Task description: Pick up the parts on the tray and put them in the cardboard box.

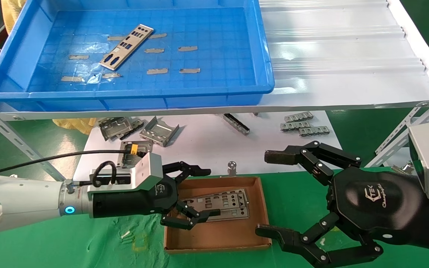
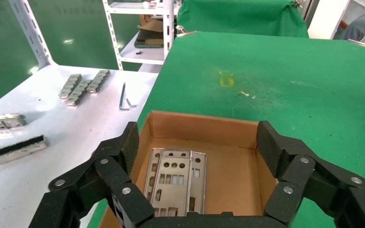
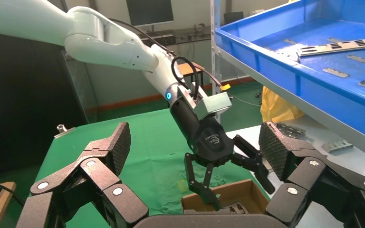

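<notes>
The blue tray (image 1: 125,97) sits on the upper shelf with one silver part (image 1: 127,46) lying slantwise on its floor; the tray (image 3: 285,61) and that part (image 3: 342,45) also show in the right wrist view. Below, the cardboard box (image 1: 218,232) rests on green cloth and holds overlapping silver parts (image 1: 223,205). My left gripper (image 1: 207,192) hangs open over the box's left half, nothing between its fingers. From its wrist, the left gripper (image 2: 197,152) frames the box (image 2: 204,126) and the parts (image 2: 176,180). My right gripper (image 1: 270,193) stands open just right of the box, empty.
Folded grey brackets (image 1: 158,130), notched strips (image 1: 302,124) and a dark bar (image 1: 237,124) lie on the white table behind the box. A small metal stud (image 1: 231,167) stands at the box's far edge. A white ribbed shelf surface (image 1: 341,48) extends right of the tray.
</notes>
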Robot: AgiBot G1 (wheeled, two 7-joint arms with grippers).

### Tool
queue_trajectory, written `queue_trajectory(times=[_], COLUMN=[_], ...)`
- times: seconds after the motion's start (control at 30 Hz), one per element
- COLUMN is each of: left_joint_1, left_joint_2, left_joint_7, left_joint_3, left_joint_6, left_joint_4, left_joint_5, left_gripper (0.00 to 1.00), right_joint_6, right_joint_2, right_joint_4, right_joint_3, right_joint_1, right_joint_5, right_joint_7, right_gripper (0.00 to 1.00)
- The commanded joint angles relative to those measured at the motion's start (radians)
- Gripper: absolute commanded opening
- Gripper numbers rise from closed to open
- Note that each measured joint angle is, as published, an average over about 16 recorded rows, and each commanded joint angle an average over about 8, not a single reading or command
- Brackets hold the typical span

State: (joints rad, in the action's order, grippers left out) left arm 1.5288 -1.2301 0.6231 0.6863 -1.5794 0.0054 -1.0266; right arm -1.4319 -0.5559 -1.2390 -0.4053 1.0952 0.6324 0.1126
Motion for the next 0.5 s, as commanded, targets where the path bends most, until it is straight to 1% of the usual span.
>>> queue_trajectory(times=[0.03,0.3,0.5], left_joint_1=[-0.002,-0.008,-0.040], left_joint_2=[0.012,0.013,0.058], left_joint_7=[-0.025,-0.020,-0.078], left_joint_3=[-0.005,-0.008,-0.037], left_joint_6=[-0.023,-0.013,-0.006], left_joint_4=[0.011,-0.012,-0.104], left_joint_5=[0.009,0.008,0.030], left_gripper=[1.00,1.00,1.00], right_joint_6=[0.000,0.000,0.000], right_joint_2=[0.000,0.000,0.000], right_joint_4=[0.000,0.000,0.000], right_joint_3=[0.000,0.000,0.000], right_joint_1=[0.000,0.000,0.000], right_joint_5=[0.000,0.000,0.000], right_joint_7=[0.000,0.000,0.000], right_gripper=[1.00,1.00,1.00])
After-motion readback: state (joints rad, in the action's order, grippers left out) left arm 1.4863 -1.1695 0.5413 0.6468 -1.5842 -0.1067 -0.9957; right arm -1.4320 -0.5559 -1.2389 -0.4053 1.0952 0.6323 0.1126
